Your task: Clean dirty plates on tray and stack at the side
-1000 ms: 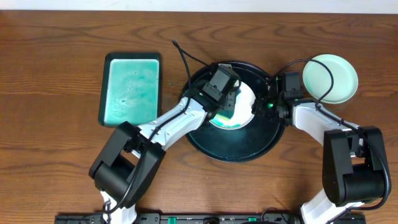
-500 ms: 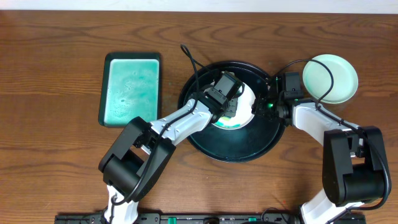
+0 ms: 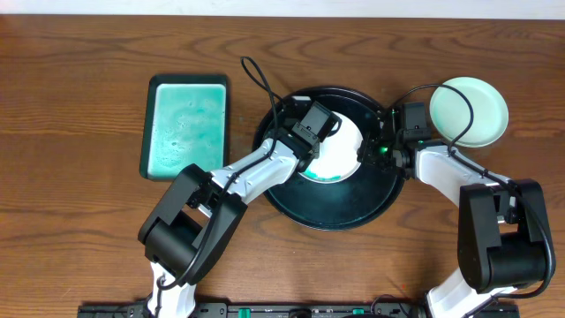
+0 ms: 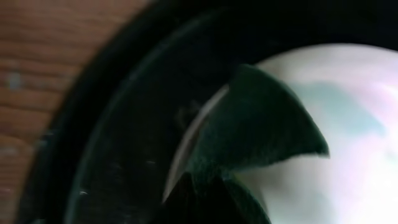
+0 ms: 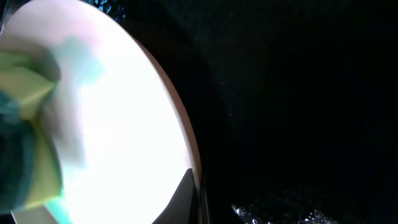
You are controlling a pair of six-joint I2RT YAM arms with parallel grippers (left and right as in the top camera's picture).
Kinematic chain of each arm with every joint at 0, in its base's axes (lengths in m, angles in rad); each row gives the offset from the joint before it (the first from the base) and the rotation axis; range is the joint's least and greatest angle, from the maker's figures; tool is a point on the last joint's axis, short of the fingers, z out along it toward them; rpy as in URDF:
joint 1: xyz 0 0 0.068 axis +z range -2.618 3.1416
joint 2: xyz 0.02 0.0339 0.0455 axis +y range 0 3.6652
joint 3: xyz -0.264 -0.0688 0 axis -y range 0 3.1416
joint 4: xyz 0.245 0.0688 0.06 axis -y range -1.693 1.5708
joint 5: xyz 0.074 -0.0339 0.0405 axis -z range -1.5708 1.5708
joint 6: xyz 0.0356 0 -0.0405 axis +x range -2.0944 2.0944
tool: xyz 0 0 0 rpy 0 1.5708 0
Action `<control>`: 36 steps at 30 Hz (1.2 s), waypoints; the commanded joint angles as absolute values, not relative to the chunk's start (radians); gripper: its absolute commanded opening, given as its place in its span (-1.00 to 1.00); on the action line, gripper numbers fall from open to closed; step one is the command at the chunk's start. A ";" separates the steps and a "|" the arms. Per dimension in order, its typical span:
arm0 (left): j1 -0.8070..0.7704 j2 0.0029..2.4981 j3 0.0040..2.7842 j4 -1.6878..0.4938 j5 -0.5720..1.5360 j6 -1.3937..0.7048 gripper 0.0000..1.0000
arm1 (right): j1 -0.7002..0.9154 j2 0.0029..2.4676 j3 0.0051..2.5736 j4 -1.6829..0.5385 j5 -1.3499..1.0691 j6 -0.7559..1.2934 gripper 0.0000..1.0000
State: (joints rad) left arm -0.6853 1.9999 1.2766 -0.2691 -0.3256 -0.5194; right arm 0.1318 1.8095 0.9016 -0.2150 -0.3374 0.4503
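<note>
The left arm is extended forward-right, left gripper angled downward; the right gripper is turned leftward; jaw states are obscured

The left arm covers much of the plate in the tray, and the left wrist view is blurred.

A: Item at 9 o'clock?
B: Rectangular black tray, filled with teal liquid.
A: Other items?
B: Yellow-and-green sponge; black cable looped at 11 o'clock.
</note>
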 commanded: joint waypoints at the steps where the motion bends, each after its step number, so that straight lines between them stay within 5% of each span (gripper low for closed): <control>1: -0.653 1.997 1.294 -0.268 -0.511 -0.487 -0.85 | 0.139 1.848 0.882 -0.240 -0.282 0.459 -0.97; 12: -0.667 1.979 1.306 -0.137 0.270 -0.556 -0.85 | 0.139 1.848 0.882 -0.244 -0.282 0.459 -0.97; 17: -0.685 2.036 1.295 -0.159 0.159 -0.559 -0.86 | 0.139 1.848 0.882 -0.245 -0.282 0.459 -0.97; 28: -0.643 2.059 1.296 -0.241 -0.504 -0.381 -0.86 | 0.139 1.848 0.882 -0.251 -0.282 0.459 -0.97; 36: -0.606 1.938 1.309 -0.239 -0.360 -0.406 -0.86 | 0.139 1.832 0.886 -0.255 -0.282 0.449 -0.97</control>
State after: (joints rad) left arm -0.6674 2.0155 1.2968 -0.2325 -0.3122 -0.4103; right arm 0.1318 1.8091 0.9028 -0.2237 -0.3401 0.4629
